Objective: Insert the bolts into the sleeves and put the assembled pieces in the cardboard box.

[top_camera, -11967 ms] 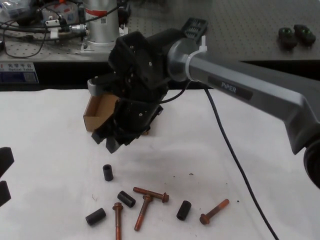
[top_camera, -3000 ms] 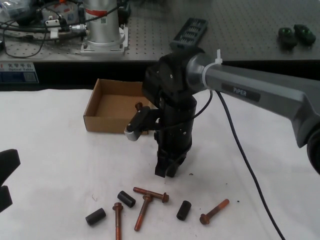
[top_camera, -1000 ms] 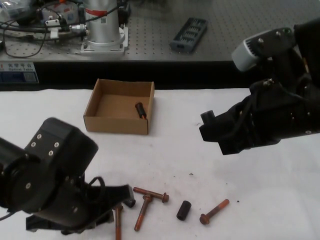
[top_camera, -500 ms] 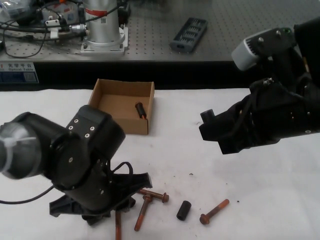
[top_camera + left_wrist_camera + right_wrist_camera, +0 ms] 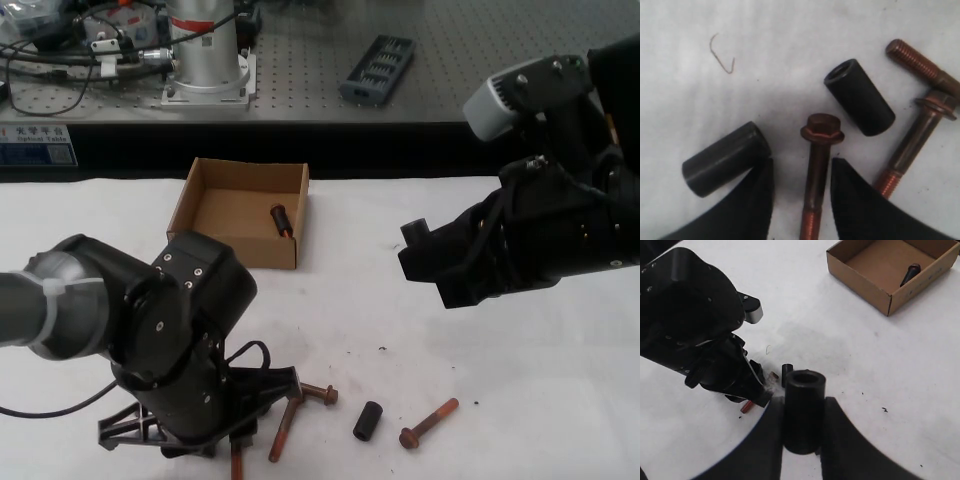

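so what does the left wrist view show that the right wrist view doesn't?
Left wrist view: the left gripper, jaws open astride a bolt, with two loose sleeves and two more bolts nearby. Right wrist view: the right gripper shut on a sleeve, the cardboard box with an assembled piece inside, and the left arm. Both: the white cloth.

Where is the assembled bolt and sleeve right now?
In the high view, the assembled piece lies inside the cardboard box, close to its right wall, on the far side of the white cloth.
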Robot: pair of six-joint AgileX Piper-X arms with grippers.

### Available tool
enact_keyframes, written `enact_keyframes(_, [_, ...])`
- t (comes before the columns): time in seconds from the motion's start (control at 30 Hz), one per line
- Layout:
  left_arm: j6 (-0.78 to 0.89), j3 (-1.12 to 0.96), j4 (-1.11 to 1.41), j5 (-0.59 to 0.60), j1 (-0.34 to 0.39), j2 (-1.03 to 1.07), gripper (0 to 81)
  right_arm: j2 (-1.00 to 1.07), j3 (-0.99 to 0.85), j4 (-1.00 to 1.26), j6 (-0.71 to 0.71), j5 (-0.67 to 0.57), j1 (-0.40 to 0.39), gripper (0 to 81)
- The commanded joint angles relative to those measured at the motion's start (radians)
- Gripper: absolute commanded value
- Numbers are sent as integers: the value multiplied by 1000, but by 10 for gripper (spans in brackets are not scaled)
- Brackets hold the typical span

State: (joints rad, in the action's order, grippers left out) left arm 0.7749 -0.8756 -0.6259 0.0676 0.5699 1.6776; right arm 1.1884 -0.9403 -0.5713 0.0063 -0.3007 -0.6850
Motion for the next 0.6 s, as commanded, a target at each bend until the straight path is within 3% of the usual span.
enact_keyframes(0.0, [-18, -11, -4, -1, 6, 11, 281, -13, -4, 18, 2, 0, 7, 54])
enact_keyframes(0.33, [-10, -13, 32, 63, 83, 89, 263, -13, -4, 62, 2, -1, 7, 54])
enact_keyframes(0.4, [-4, -15, 30, 91, 95, 110, 198, -13, -4, 62, 2, -5, 7, 54])
enact_keyframes(0.5, [2, -15, 32, 124, 97, 114, 32, -13, -4, 62, 2, -8, 7, 54])
enact_keyframes(0.57, [-39, -20, 38, 117, 97, 98, 5, -13, -4, 58, 2, -8, 7, 54])
